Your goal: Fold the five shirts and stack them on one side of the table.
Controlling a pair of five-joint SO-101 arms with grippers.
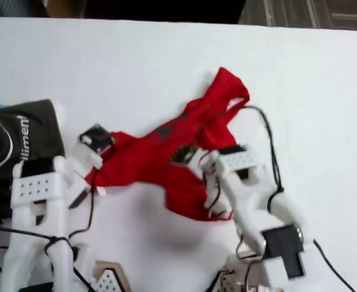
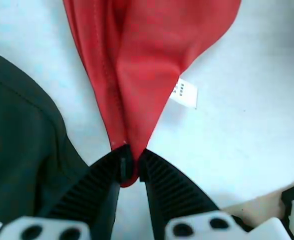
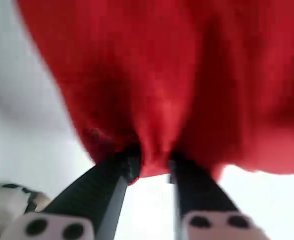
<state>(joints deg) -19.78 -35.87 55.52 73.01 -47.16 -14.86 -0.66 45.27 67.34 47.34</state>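
Note:
A red shirt [image 1: 166,155] lies crumpled across the middle of the white table [image 1: 166,61], stretched from the left arm up to the far right. My left gripper [image 2: 130,160] is shut on a bunched corner of the red shirt [image 2: 147,55], with a white label [image 2: 184,93] hanging beside it. In the high view the left gripper [image 1: 92,176] sits at the shirt's left end. My right gripper [image 3: 152,165] is shut on a fold of the red shirt [image 3: 177,75]; in the high view the right gripper [image 1: 211,182] is over the shirt's near right part.
A dark shirt [image 1: 20,146] with white print lies at the table's left edge, seen beside the left gripper as dark cloth [image 2: 21,150]. Black cables [image 1: 269,140] run from the right arm across the table. A wooden piece [image 1: 108,277] sits at the near edge.

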